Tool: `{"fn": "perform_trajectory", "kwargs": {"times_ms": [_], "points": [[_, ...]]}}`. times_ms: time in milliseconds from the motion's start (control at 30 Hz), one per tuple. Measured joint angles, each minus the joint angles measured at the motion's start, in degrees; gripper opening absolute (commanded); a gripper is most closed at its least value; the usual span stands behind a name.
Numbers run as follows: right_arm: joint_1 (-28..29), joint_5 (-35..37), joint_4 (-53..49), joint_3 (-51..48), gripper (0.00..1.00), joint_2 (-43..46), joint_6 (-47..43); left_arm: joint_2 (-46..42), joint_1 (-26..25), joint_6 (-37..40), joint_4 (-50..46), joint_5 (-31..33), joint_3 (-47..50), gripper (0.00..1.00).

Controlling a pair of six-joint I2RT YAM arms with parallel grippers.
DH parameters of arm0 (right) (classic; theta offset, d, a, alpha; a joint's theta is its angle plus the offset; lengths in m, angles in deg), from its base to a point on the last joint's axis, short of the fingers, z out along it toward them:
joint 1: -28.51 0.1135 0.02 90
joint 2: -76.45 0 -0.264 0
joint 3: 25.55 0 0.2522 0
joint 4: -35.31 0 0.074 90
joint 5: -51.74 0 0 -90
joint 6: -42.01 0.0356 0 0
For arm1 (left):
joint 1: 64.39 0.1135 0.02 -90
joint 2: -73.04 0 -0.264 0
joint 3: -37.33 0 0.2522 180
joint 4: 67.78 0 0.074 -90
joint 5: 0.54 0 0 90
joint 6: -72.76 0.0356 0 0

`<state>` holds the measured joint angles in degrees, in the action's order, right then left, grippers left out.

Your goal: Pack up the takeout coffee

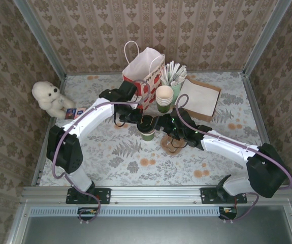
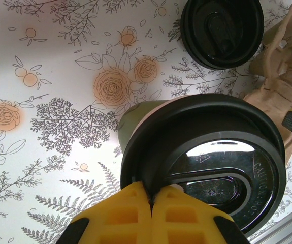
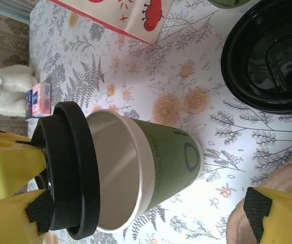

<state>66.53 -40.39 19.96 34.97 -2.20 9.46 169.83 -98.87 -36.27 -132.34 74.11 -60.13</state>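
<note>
The coffee cup (image 1: 147, 134) stands mid-table, w/ the paper bag (image 1: 143, 71) at 12 o'clock from it & the teddy (image 1: 49, 97) at 10. The L gripper (image 2: 151, 199) is squeezed tight on the rim of the black lid (image 2: 206, 152). The lid sits crooked, half off the cup. The R gripper (image 3: 148, 216) is spread wide w/ the cup between its fingers. I can't tell if they touch it. A second lid (image 2: 222, 30) lies at 1 o'clock.

Upright green cup (image 3: 171, 157), black lid (image 3: 69, 173) askew
</note>
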Motion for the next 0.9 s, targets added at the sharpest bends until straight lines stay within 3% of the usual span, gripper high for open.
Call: {"fn": "perform_trajectory", "kwargs": {"times_ms": [633, 900], "points": [[-0.81, -1.36, 1.46, -0.57, 0.98, -0.11, 1.03, 3.41, -1.57, 1.81, -2.82, 1.97, -3.08, 0.0], [-1.18, -1.38, 2.32, -2.05, 0.87, -0.11, 1.38, 4.74, -3.02, 2.36, -3.87, 4.09, -4.13, 0.0]]}}
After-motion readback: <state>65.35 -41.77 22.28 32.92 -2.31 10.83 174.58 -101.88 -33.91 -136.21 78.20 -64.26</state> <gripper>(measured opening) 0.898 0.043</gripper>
